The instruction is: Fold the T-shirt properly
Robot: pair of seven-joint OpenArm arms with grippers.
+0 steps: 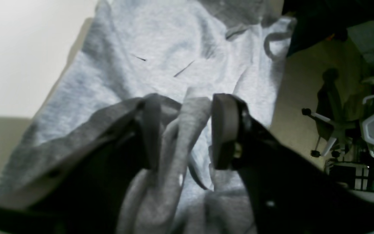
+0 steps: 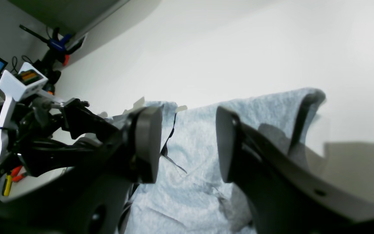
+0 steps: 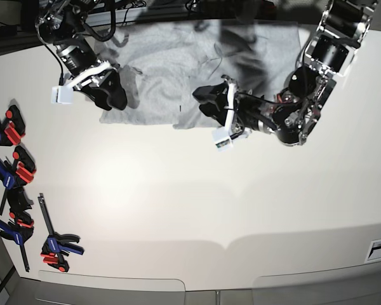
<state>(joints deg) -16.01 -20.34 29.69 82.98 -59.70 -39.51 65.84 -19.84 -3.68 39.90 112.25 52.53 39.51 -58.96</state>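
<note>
The T-shirt (image 3: 178, 70) is spread at the far side of the white table (image 3: 190, 203), and it is still wrinkled, with one sleeve loosely rolled at its edge. No clean fold line can be seen on it. It is judged that the task is only in an early stage: the cloth has been partly gathered, but the sleeves and the body are not yet folded into a neat packet, so most of the work is left.

The left gripper (image 1: 182, 130) is held well above the near edge of the T-shirt. A raised ridge of grey cloth is seen between its two pads (image 1: 224, 130). The jaws are partly apart, and the ridge does not fill the gap, so it cannot be told whether the cloth is really pinched or only standing between them. Its arm is bent sharply and reaches in from the side of the T-shirt.

The right gripper (image 2: 188, 143) is held above the opposite corner of the T-shirt with its jaws apart, and nothing is between them; only cloth lying below is seen through the gap.

Well apart from the T-shirt, several clamps (image 3: 16, 190) are laid along the table edge.
</note>
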